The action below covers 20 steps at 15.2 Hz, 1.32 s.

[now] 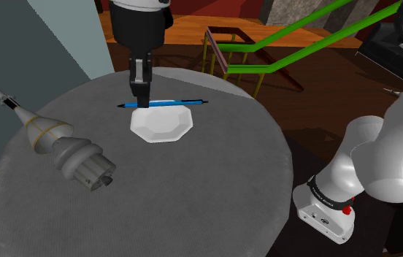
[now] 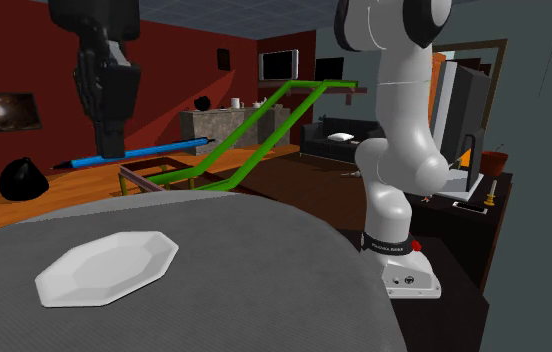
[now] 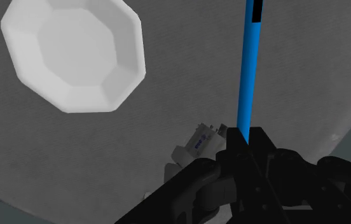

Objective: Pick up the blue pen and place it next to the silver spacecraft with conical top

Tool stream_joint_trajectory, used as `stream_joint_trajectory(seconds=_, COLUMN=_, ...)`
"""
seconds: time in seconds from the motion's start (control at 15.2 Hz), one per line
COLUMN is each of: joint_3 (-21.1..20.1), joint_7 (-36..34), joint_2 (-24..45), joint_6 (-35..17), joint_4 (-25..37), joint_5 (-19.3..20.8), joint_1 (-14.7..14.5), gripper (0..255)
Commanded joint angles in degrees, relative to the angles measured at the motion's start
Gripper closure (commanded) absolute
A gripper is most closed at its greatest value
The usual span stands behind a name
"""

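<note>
Blue pen (image 1: 178, 102) in end effector (image 1: 141, 98), aloft near white plate (image 1: 162, 124); spacecraft (image 1: 65, 148) apart.

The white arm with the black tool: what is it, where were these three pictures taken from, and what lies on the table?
It is a robot arm beside a round grey table. Its tool is a two-finger clamp, shut on a blue pen held in the air above the table. One picture looks down from beside the arm's base, another looks low across the table, and the third comes from a camera on the hand, looking along the tool. On the table lie a white eight-sided plate and, at the shoulder view's left, a grey spacecraft on its side.
</note>
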State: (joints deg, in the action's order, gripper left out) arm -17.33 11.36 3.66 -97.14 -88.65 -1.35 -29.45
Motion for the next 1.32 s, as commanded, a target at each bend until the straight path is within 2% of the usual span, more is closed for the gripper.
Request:
stream_joint_trajectory(seconds=0.0, joint_3=-0.79, joint_7=-1.98, joint_2=5.84, joint_6=1.38, joint_4=7.03, joint_5=1.97, joint_1=-1.21, gripper=255)
stream_joint_trajectory(seconds=0.26, joint_3=-1.53, joint_7=-5.33, joint_2=18.0, joint_6=6.41, joint_4=23.78, joint_5=6.2, joint_1=-5.22, gripper=255)
stream_joint_trajectory(seconds=0.33, joint_3=-1.47, joint_7=-5.62, joint_2=19.58, joint_6=7.22, joint_4=26.14, joint_5=6.68, joint_1=-5.87, gripper=255)
stream_joint_trajectory(seconds=1.25, joint_3=-1.3, joint_7=-5.17, joint_2=16.03, joint_6=-5.53, joint_4=9.9, joint_5=5.53, joint_1=-4.14, gripper=255)
